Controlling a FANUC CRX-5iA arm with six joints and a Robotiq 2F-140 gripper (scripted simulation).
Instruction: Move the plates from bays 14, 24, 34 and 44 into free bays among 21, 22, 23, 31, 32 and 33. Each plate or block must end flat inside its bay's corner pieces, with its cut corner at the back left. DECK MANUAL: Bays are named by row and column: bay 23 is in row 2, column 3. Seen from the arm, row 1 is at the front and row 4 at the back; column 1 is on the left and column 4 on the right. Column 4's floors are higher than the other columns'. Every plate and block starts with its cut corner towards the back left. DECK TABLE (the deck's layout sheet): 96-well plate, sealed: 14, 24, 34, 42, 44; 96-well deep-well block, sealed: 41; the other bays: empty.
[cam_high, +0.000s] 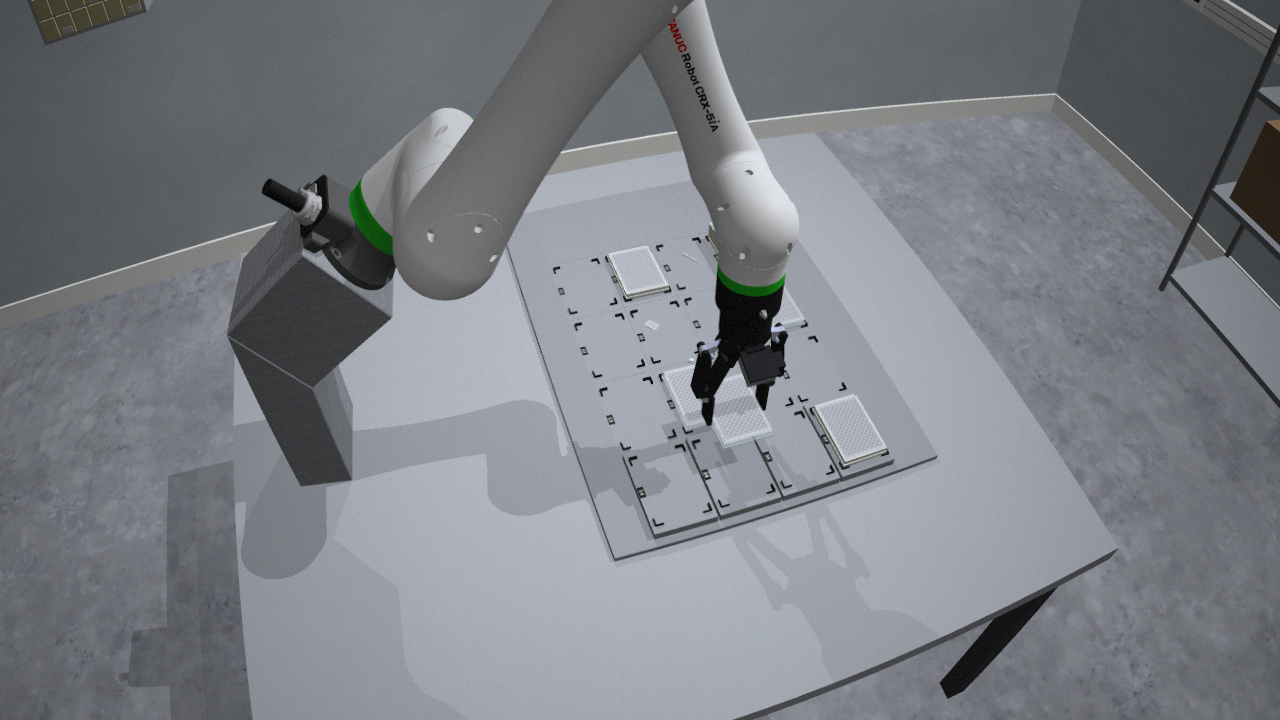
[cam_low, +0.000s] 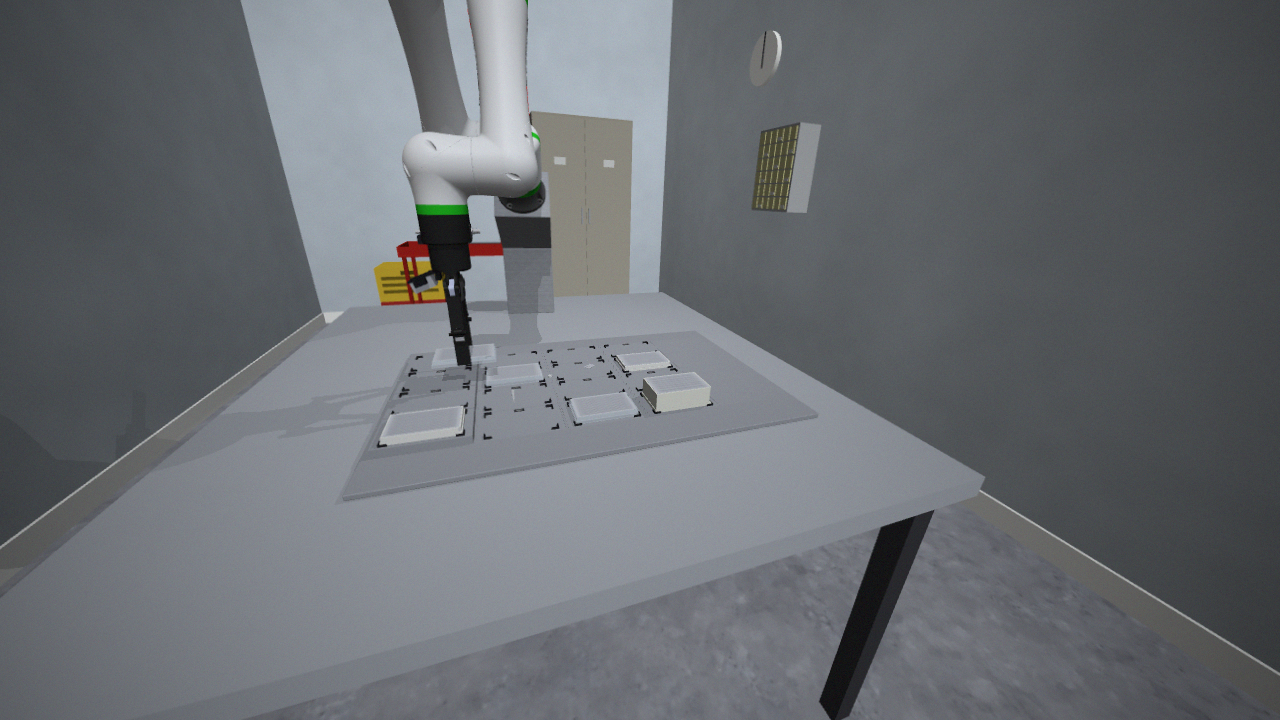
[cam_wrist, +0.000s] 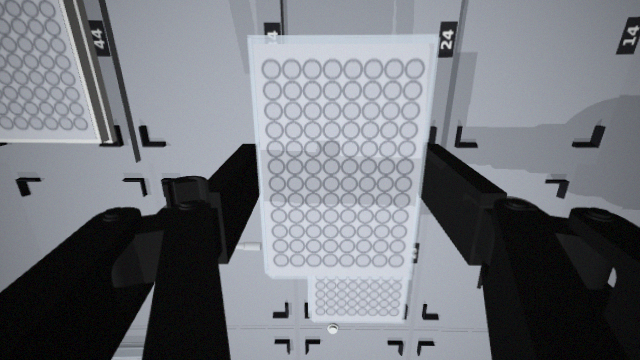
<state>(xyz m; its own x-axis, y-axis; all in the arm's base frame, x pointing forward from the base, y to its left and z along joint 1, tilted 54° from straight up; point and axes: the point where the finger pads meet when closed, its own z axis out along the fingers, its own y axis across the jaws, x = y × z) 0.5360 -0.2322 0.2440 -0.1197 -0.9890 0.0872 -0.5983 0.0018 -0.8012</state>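
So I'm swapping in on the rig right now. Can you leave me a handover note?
Gripper: shut on a sealed 96-well plate, held level above bay 24.
Placed: sealed plates sit in bay 21 and bay 23.
Bay 14 and bay 34 hold no plate.
Waiting: the plate in bay 44.
Left: set the held plate flat in a free bay (22, 31, 32 or 33), cut corner back left, then move the bay 44 plate likewise.
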